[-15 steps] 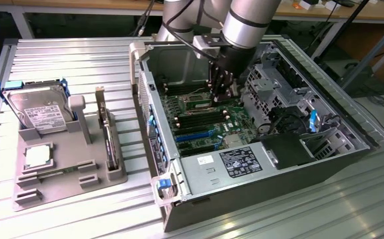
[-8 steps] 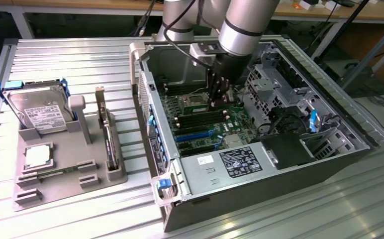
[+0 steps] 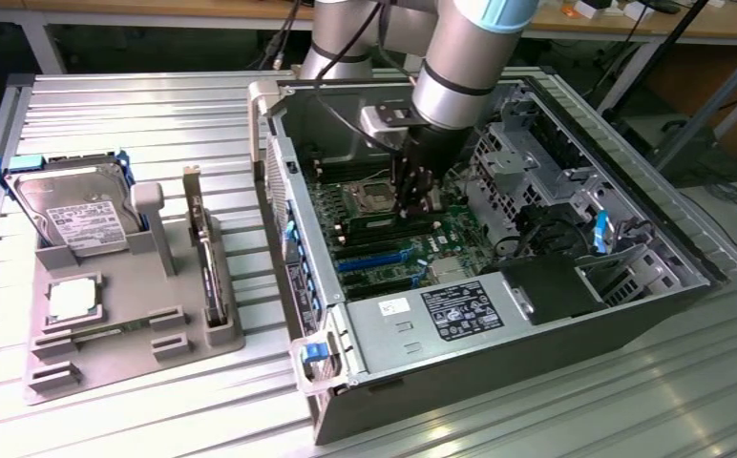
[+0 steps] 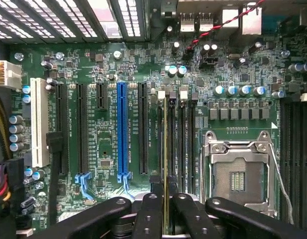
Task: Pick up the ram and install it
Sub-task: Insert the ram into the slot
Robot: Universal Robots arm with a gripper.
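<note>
In the wrist view the ram (image 4: 166,149) shows edge-on as a thin green and gold strip. It runs along one of the dark memory slots (image 4: 185,139) beside the open processor socket (image 4: 238,174). My gripper (image 4: 166,214) is shut on the stick, with a black finger (image 4: 149,214) on each side of it. Whether the stick sits fully in the slot I cannot tell. From the exterior view, the gripper (image 3: 413,196) reaches straight down into the open computer case (image 3: 471,315), over the motherboard's memory area.
Expansion slots, one blue (image 4: 122,129), and capacitors crowd the motherboard (image 4: 103,89). Drive cages and cables (image 3: 535,191) fill the case at the exterior view's right. Outside the case, a grey tray (image 3: 127,353) holds a hard drive (image 3: 82,215), a silver processor chip (image 3: 73,296) and a dark card (image 3: 203,239).
</note>
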